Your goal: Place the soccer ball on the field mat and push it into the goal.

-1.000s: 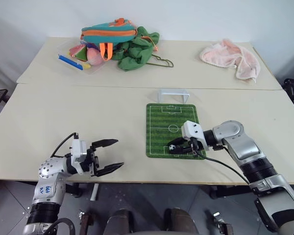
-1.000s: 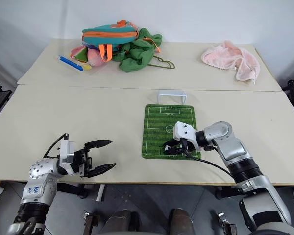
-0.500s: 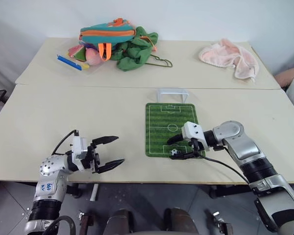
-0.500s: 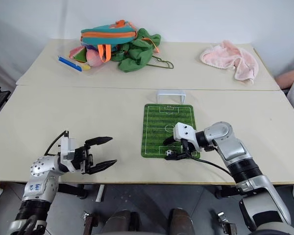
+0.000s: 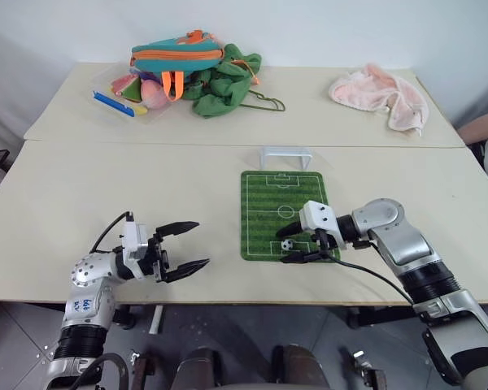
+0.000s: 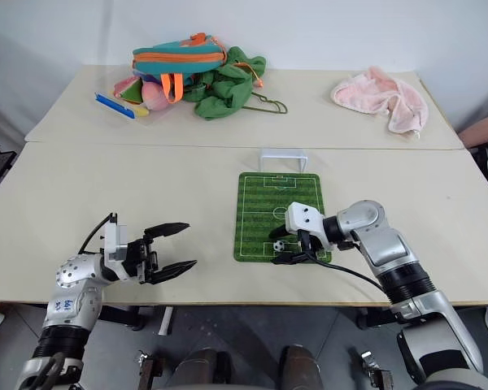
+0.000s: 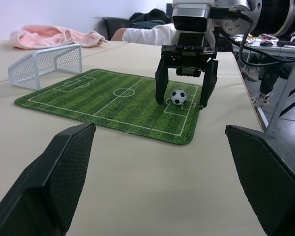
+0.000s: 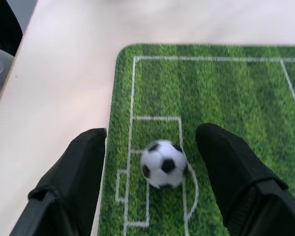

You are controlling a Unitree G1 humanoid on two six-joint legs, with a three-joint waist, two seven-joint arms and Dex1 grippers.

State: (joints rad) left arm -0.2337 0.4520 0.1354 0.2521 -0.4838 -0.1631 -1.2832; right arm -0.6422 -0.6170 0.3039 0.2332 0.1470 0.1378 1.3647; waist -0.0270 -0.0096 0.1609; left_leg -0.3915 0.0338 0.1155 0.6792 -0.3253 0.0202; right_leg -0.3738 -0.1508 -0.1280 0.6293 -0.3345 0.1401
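The tiny black-and-white soccer ball (image 5: 286, 244) rests on the near end of the green field mat (image 5: 268, 203), inside the white penalty box lines. My right gripper (image 5: 283, 248) is open and low over the mat, one black finger on each side of the ball (image 8: 163, 163) with a gap between. The white goal (image 5: 285, 153) stands at the mat's far end, away from the ball. My left gripper (image 5: 202, 243) is open and holds nothing, hovering near the table's front edge left of the mat. Its wrist view shows ball (image 7: 178, 97), goal (image 7: 46, 61) and right gripper (image 7: 183, 98).
A teal-and-orange bag (image 5: 179, 57) on green cloth (image 5: 228, 81) lies at the back left, beside a blue pen (image 5: 114, 103). A pink towel (image 5: 382, 93) lies at the back right. A person's arm (image 5: 481, 128) shows at the right edge.
My right gripper has opened and let go of the soccer ball, which now sits free on the mat between the fingers. The left arm has hardly moved.
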